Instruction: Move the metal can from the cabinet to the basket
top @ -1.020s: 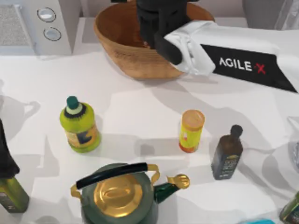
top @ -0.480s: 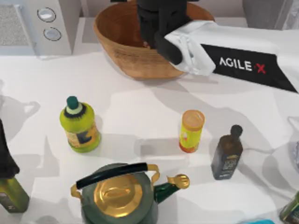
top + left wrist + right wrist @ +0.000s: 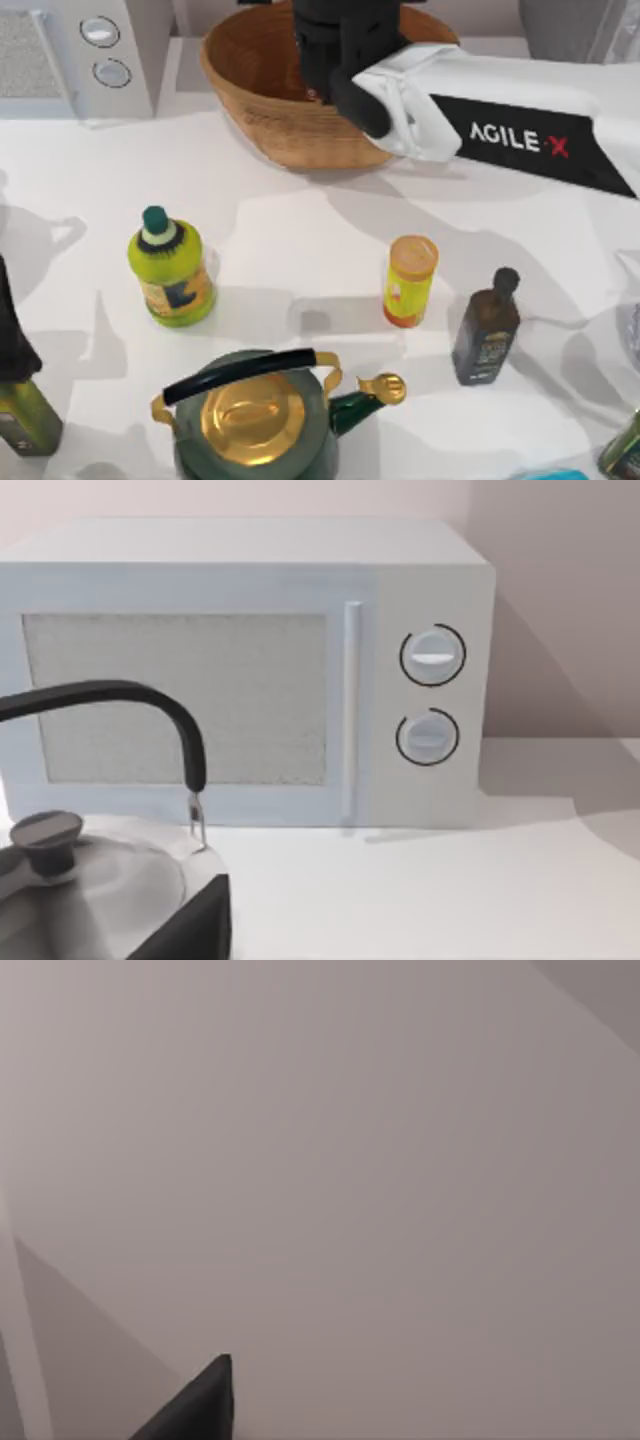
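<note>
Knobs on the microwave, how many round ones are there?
2, both on the microwave front's control side: one knob directly above the other. Top view shows both at the table's far left.

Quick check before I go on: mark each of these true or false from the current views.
1. The right arm reaches over the basket. True.
2. The yellow tube with the orange lid lies inside the basket. False: it stands on the table, beside the dark bottle.
3. The microwave sits at the table's far left. True.
4. The green kettle is tipped on its side. False: it stands upright, handle on top.
5. The yellow-green bottle touches the basket. False: they stand well apart.
</note>
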Robot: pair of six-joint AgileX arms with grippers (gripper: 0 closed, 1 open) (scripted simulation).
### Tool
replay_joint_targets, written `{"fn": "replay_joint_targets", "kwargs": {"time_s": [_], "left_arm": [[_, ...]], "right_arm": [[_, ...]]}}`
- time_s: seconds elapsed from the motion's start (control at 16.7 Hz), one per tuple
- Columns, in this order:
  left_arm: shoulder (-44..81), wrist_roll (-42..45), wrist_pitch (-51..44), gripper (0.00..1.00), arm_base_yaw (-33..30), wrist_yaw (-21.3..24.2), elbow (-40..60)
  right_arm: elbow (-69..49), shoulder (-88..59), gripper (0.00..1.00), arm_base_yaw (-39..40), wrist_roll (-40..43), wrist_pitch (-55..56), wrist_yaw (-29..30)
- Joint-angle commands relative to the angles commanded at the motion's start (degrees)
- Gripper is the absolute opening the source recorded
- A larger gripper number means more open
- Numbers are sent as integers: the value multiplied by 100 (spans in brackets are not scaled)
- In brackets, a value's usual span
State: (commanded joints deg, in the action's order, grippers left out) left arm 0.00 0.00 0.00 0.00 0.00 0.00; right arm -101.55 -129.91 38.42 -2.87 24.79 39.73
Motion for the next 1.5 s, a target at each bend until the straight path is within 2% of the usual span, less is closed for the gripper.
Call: {"fn": "replay_joint_targets", "kwargs": {"time_s": [0.36, 0.72, 1.08, 1.5], "left_arm": [[0, 0, 0, 100, 0, 0, 0], [0, 0, 0, 100, 0, 0, 0], [0, 0, 0, 100, 0, 0, 0], [0, 0, 0, 100, 0, 0, 0]], "right_arm": [[186, 341, 100, 51, -15, -1, -187], [1330, 2656, 100, -119, -43, -53, -1111], [4114, 6664, 100, -810, -15, -555, -2320], [8138, 11090, 100, -2480, 120, -1749, -3641]]}}
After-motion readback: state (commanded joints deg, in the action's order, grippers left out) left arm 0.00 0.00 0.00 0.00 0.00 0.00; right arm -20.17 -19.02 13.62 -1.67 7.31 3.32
